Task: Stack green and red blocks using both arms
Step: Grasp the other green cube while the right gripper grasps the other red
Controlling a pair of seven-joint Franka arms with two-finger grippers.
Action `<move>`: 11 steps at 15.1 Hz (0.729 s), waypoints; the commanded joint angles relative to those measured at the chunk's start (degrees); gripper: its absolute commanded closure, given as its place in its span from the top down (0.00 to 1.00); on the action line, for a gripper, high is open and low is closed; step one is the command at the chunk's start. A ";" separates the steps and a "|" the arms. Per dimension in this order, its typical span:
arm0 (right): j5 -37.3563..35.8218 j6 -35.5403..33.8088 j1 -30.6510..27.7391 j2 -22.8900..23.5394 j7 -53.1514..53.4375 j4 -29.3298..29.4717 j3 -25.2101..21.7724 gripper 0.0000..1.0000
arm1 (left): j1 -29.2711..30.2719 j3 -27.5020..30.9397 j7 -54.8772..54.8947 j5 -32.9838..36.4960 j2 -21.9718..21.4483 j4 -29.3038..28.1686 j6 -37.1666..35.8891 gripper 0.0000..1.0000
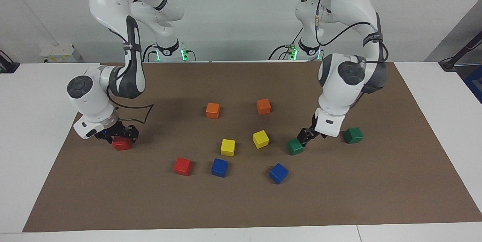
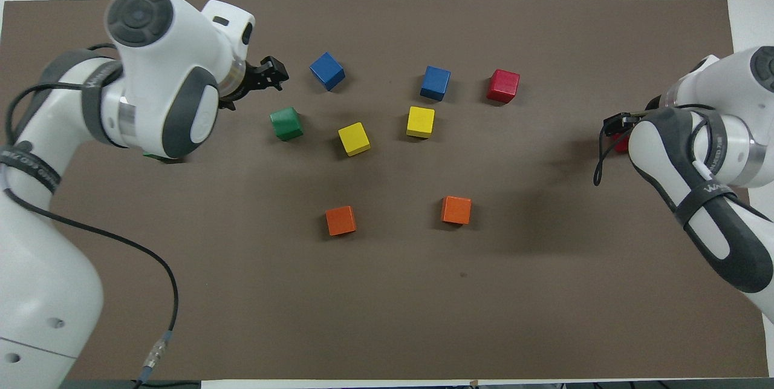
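Observation:
One green block [image 1: 353,135] rests on the brown mat [image 1: 241,204] toward the left arm's end, released. My left gripper [image 1: 305,139] [image 2: 268,74] is open, well above the mat and near the second green block [image 1: 295,146] [image 2: 286,123], with nothing in it. One red block [image 1: 121,143] sits on the mat at the right arm's end. My right gripper [image 1: 117,135] is open just above it, fingers to either side. In the overhead view the right arm hides most of that block. The second red block [image 1: 182,166] [image 2: 503,86] lies free.
Two yellow cubes [image 1: 228,147] [image 1: 260,139], two blue cubes [image 1: 219,167] [image 1: 278,173] and two orange cubes [image 1: 212,110] [image 1: 263,106] are scattered mid-mat. The blue and yellow ones crowd around the second green block and second red block.

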 commanded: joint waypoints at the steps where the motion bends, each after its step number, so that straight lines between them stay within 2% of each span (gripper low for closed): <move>1: -2.66 -10.43 3.06 2.88 6.74 13.47 0.33 1.00 | -0.15 0.80 -3.74 3.52 2.17 -2.64 5.92 1.00; 3: -1.89 -12.73 7.19 5.60 12.10 19.12 0.42 1.00 | -0.50 0.80 -6.37 3.78 2.17 -3.79 6.37 1.00; 5: -1.79 -12.74 8.87 7.63 18.95 21.67 0.85 1.00 | -0.68 0.80 -8.13 3.78 1.65 -6.76 8.65 1.00; 7: -1.79 -12.73 9.49 12.71 24.15 28.07 3.48 1.00 | -1.12 0.80 -10.50 3.87 0.51 -11.51 13.03 1.00; 9: -1.79 -12.83 9.67 18.68 29.51 35.71 5.59 1.00 | -1.47 0.80 -10.87 3.87 0.41 -11.88 13.67 1.00; 11: -1.97 -12.12 10.19 23.52 34.08 41.00 7.62 1.00 | -2.17 0.80 -10.87 4.22 0.24 -13.10 14.72 1.00</move>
